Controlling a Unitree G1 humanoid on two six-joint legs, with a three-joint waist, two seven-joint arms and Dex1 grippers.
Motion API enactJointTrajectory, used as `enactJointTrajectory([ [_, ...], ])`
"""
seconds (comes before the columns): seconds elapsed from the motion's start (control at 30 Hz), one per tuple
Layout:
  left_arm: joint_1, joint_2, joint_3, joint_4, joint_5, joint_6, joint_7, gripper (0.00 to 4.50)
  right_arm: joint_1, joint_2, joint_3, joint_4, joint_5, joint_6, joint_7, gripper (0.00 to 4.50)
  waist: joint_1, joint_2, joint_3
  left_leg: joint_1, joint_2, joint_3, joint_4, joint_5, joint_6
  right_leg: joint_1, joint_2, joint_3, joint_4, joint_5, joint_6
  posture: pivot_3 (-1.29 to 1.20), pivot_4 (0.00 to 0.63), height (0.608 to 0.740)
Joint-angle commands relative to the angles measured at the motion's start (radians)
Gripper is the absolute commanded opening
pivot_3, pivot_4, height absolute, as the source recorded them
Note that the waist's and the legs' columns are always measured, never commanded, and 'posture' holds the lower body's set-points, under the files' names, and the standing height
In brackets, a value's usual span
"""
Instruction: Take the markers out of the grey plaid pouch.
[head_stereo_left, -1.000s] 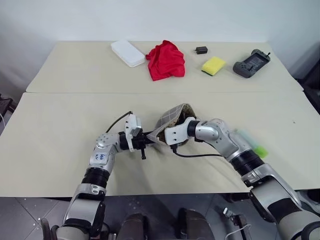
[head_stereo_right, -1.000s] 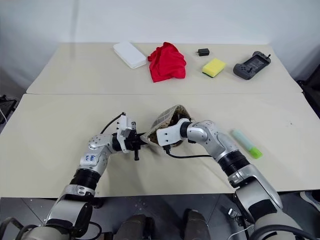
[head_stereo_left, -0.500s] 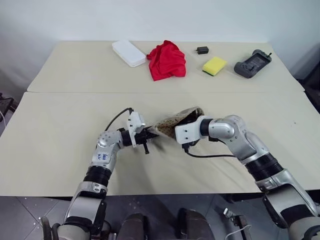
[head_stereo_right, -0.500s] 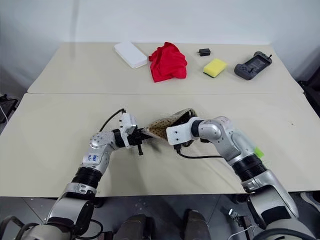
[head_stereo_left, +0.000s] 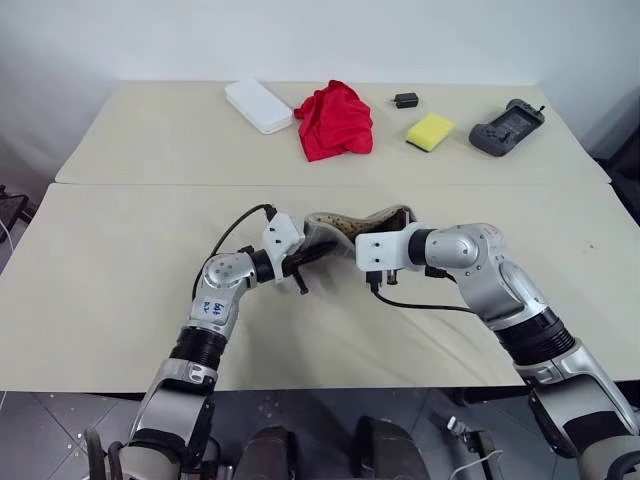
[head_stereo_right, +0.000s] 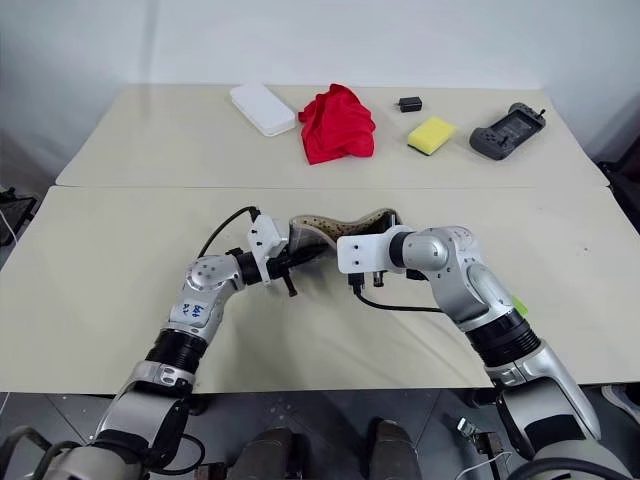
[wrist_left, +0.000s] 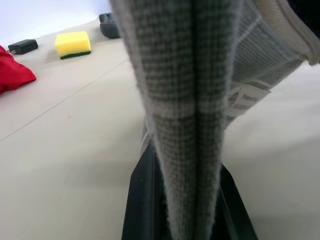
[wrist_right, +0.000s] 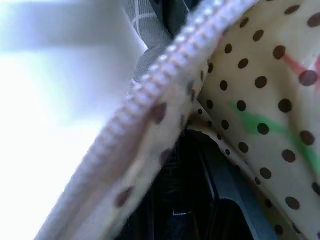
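- The left gripper (head_stereo_left: 303, 258) has its two black fingers (wrist_left: 142, 200) clamped tight on one end of the grey plaid pouch (head_stereo_left: 345, 228).
- The right gripper (head_stereo_left: 385, 232) pinches the pouch's other end at the zip edge, with the dotted lining beside its fingers in the right wrist view.
- The one pouch hangs stretched between the two grippers, lifted off the near table (head_stereo_left: 110, 290), mouth up.
- A green marker lies on the near table, mostly hidden by the right arm.
- On the far table (head_stereo_left: 150, 140): one white box (head_stereo_left: 257, 105), one red cloth (head_stereo_left: 335, 120), one small black block (head_stereo_left: 404, 100), one yellow sponge (head_stereo_left: 429, 131), one dark controller (head_stereo_left: 508, 126).
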Motion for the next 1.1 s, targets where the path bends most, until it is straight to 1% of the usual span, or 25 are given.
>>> enactJointTrajectory([
  [0.03,0.022,0.03,-0.072,-0.044,0.082,-0.056,-0.012,0.0,-0.063,0.005,-0.026,0.016,-0.028,-0.051,-0.088,0.6,0.0,0.0,0.0,0.0,0.0,0.0,0.0,0.0,0.0,0.0,0.0,0.0,0.0,0.0,0.0,0.0,0.15,0.74],
  [0.1,0.022,0.042,-0.115,-0.062,0.115,-0.097,-0.029,0.0,-0.074,0.011,-0.013,0.064,-0.039,-0.08,-0.113,0.6,-0.001,0.0,0.0,0.0,0.0,0.001,0.0,0.0,0.0,0.0,0.0,0.0,0.0,0.0,0.0,0.0,0.15,0.74],
  [0.23,0.005,0.023,-0.155,-0.086,0.155,-0.086,0.0,0.0,-0.081,0.045,0.032,0.116,-0.052,-0.141,-0.127,0.6,0.0,0.0,0.0,0.0,0.0,0.001,0.0,0.0,0.0,0.0,0.0,0.0,0.0,0.0,0.0,0.0,0.15,0.74],
  [0.3,-0.005,-0.004,-0.145,-0.082,0.162,-0.036,0.048,0.0,-0.09,0.062,0.046,0.112,-0.051,-0.168,-0.116,0.6,-0.001,0.0,0.0,0.0,0.0,0.002,-0.001,0.0,0.0,0.0,0.0,0.0,0.0,0.0,0.0,0.0,0.15,0.74],
  [0.4,-0.017,-0.036,-0.106,-0.074,0.155,0.048,0.124,0.0,-0.097,0.059,0.032,0.073,-0.031,-0.167,-0.082,0.6,0.001,0.0,0.0,0.0,0.0,0.002,0.0,0.0,0.0,0.0,0.0,0.0,0.0,0.0,0.0,0.0,0.15,0.74],
  [0.57,-0.041,-0.074,-0.019,-0.061,0.108,0.185,0.228,0.0,-0.067,0.004,-0.022,0.002,0.0,-0.109,-0.021,0.6,0.006,0.0,0.0,-0.001,0.0,0.0,0.0,0.0,0.0,0.0,0.0,-0.001,0.0,0.0,0.0,0.0,0.15,0.74],
  [0.7,-0.039,-0.056,-0.038,-0.069,0.114,0.185,0.214,0.0,-0.037,-0.028,-0.056,-0.019,0.006,-0.087,-0.013,0.6,0.0,0.0,0.0,-0.001,0.0,0.0,-0.001,0.0,0.0,0.0,0.0,-0.001,0.0,0.0,0.0,0.0,0.15,0.74],
  [0.83,-0.033,-0.054,-0.017,-0.074,0.081,0.211,0.211,0.0,-0.008,-0.081,-0.108,-0.038,0.023,-0.058,-0.005,0.6,0.0,0.0,0.0,-0.001,0.0,0.0,-0.001,0.0,0.0,0.0,0.0,0.0,0.0,0.0,0.0,0.0,0.15,0.74],
  [0.93,-0.041,-0.073,0.007,-0.085,0.031,0.248,0.208,0.0,0.038,-0.107,-0.115,-0.037,0.016,-0.043,-0.01,0.6,0.0,0.0,0.0,-0.001,0.0,0.0,0.0,0.0,0.0,0.0,0.0,0.0,0.0,0.0,0.0,0.0,0.15,0.74],
  [1.0,-0.05,-0.102,0.027,-0.107,-0.026,0.302,0.194,0.0,0.08,-0.085,-0.108,-0.042,0.019,-0.034,-0.044,0.6,0.002,0.0,0.0,0.0,0.0,0.0,0.0,0.0,0.0,0.0,0.0,0.0,0.0,0.0,0.0,0.0,0.15,0.74],
  [1.1,-0.058,-0.118,0.033,-0.113,-0.042,0.325,0.196,0.0,0.128,-0.068,-0.086,-0.023,-0.002,-0.035,-0.084,0.6,0.004,0.0,0.0,-0.001,0.0,0.0,0.0,0.0,0.0,0.0,0.0,0.0,0.0,0.0,0.0,0.0,0.15,0.74],
])
